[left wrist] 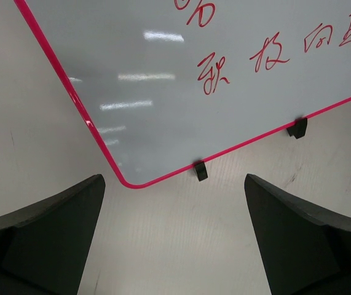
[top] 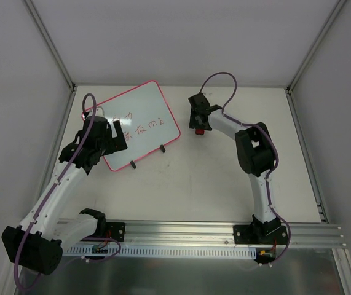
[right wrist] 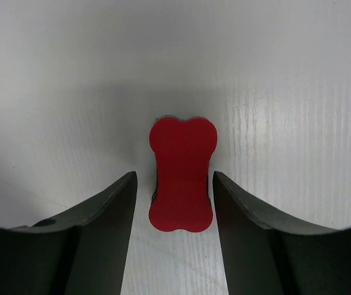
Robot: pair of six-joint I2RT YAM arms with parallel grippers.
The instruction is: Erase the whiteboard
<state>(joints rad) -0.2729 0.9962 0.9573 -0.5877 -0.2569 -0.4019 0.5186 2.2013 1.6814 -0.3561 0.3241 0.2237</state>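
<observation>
Right wrist view: the right pincer [right wrist: 175,175] stands over the red eraser [right wrist: 182,178], which lies flat on the surface [right wrist: 286,92] directly between its fingers. The jaws are set narrow, with a thin gap showing on either side of the eraser, so it looks bracketed, not yet clamped and not lifted.

The left pincer [left wrist: 174,178] is spread wide and holds nothing. The whiteboard [left wrist: 181,92] lies just ahead of it, with the near rounded corner pointing into the gap between its fingers and one black foot [left wrist: 200,171] at the pink frame close in front. The left pincer does not touch the board.

The red handwriting [left wrist: 267,58] sits ahead and to the right of the left pincer. It looks whole and crisp, with no smear or wiped streak on the glossy face.

By my reading the task is at its start. The eraser has been reached but not picked up, and no erasing shows. Left to do are closing on the eraser, carrying it to the board, which is well apart from the right pincer, and wiping off every character. The left pincer seems placed to steady the board.
</observation>
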